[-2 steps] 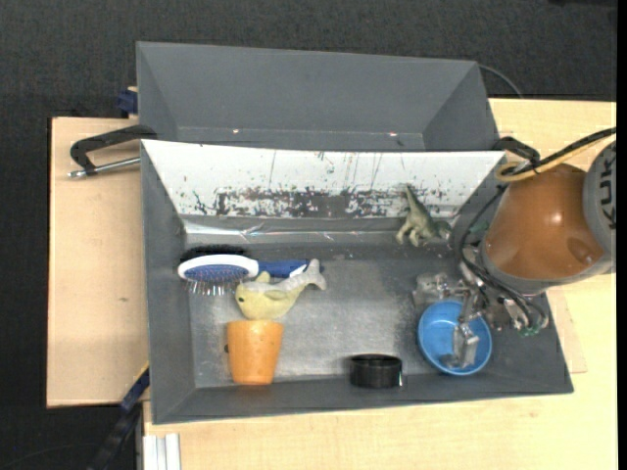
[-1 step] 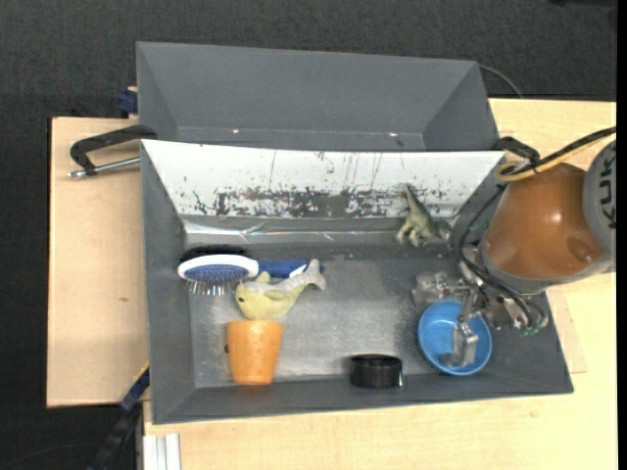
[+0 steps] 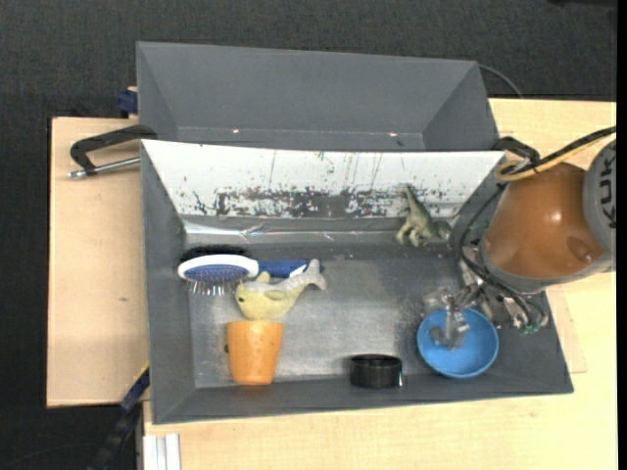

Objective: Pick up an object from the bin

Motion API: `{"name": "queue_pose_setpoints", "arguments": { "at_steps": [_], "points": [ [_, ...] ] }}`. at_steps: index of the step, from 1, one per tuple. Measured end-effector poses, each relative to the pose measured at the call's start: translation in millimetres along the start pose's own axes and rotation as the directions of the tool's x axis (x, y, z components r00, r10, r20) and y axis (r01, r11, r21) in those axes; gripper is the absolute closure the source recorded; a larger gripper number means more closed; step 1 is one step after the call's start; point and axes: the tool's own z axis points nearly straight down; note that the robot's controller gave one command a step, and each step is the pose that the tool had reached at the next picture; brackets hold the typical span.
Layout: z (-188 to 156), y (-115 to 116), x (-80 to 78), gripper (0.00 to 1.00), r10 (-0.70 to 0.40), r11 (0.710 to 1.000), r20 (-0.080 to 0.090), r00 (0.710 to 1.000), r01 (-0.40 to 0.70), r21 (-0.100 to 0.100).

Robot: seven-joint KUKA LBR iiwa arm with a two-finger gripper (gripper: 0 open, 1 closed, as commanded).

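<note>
one blue bowl [image 3: 472, 353] under claw [image 3: 453, 328], grip unclear, one orange cup [image 3: 254, 352], one black cap [image 3: 376, 370]

Dark speckled carpet floor [image 3: 294, 8] surrounds a pale wooden table [image 3: 98, 262].

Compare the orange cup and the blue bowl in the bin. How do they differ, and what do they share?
The orange cup is tall and tapered; the blue bowl is wide and shallow. The cup sits at the view's lower left, the bowl at its lower right. The gripper hangs over the bowl, far from the cup. Both are open vessels near the front wall of the bin.
</note>
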Motion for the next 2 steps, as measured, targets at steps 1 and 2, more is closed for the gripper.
{"name": "queue_pose_setpoints", "arguments": {
  "at_steps": [1,2],
  "points": [
    [-48,0,-3.2,1.0,0.0,1.0,0.006,1.0,0.0,0.003],
    [-122,-1,-6.8,1.0,0.001,1.0,0.01,1.0,-0.001,0.005]
  ]
}}
